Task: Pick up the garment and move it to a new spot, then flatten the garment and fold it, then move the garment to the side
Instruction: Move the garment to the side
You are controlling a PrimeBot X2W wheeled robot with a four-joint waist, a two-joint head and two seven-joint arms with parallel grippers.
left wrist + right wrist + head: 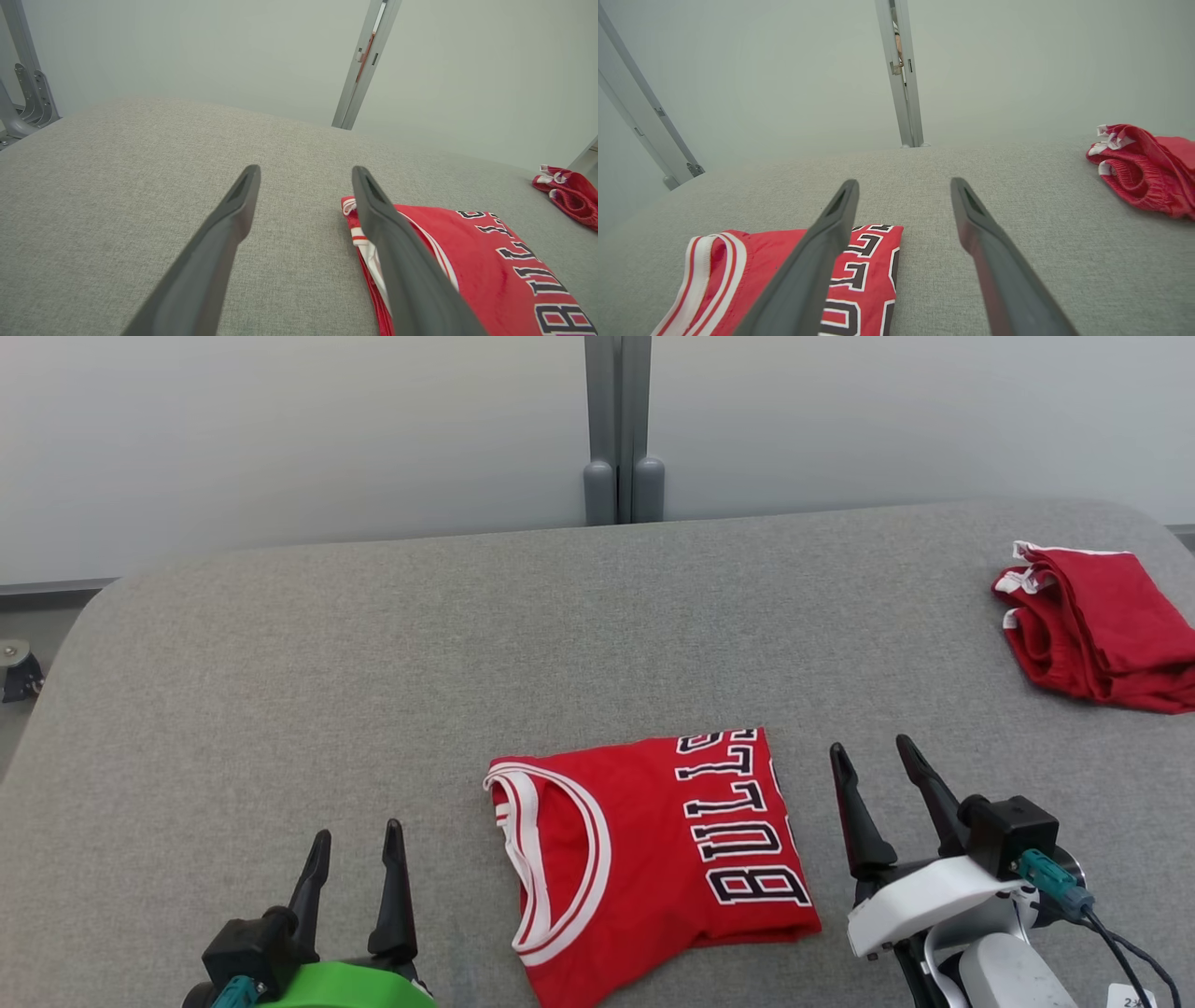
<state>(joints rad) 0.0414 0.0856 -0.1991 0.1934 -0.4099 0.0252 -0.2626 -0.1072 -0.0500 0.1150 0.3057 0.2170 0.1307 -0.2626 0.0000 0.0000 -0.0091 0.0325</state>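
Checking your head view, nearest first: left gripper (pixel 358 831) sits at the lower left, fingers spread, released, nothing between them. Right gripper (pixel 870 745) is at the lower right, likewise released and empty, tips a bit higher in the frame.

You've got the folded red jersey (pixel 644 859) lying flat on the grey table (pixel 373 663) at bottom centre, between the two grippers and touching neither. Its white-trimmed neckline faces frame left and black lettering runs along its right side. Its right edge is just beside the right gripper's fingers. A wider strip of bare table separates it from the left gripper.

Left wrist view: left gripper (pixel 306 170) spread over bare table, jersey (pixel 467 261) at lower right, partly behind one finger.

Right wrist view: right gripper (pixel 904 183) spread, jersey (pixel 761 252) at lower left, partly behind a finger.

Further back, a second red garment (pixel 1092 625) lies bunched at the right edge, well apart from the jersey. A grey post (pixel 616 429) stands behind the table at top centre.
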